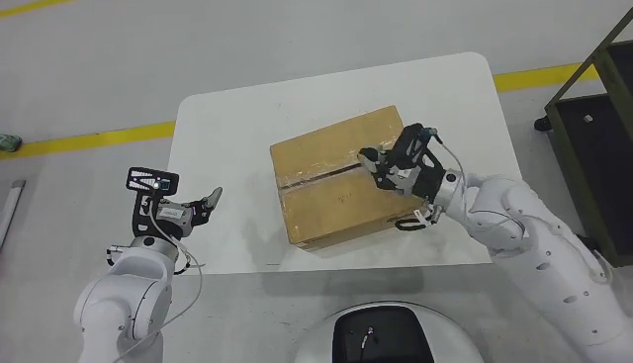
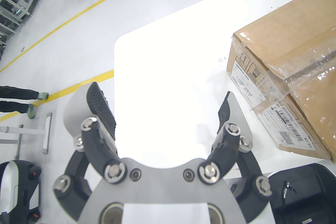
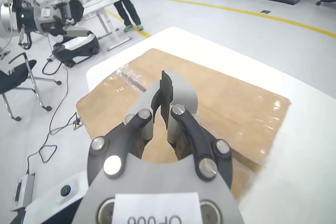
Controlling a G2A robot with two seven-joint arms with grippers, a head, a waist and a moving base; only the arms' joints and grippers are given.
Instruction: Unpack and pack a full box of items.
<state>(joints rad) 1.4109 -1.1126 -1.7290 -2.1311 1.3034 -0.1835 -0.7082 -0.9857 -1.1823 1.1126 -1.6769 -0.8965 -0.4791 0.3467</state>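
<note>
Right tool sits over the right part of the single cardboard box, its fingers pressed together with nothing between them. The box lies flaps up, sealed by one clear tape strip, mid-counter. Its long axis runs left to right, with the right end slightly farther. Left tool, fingers spread wide and empty, hangs over the white counter at its near left edge, well apart from the box.

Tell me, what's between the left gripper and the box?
Nothing. Only bare white table lies between the open left gripper and the box, as the top view shows.
</note>
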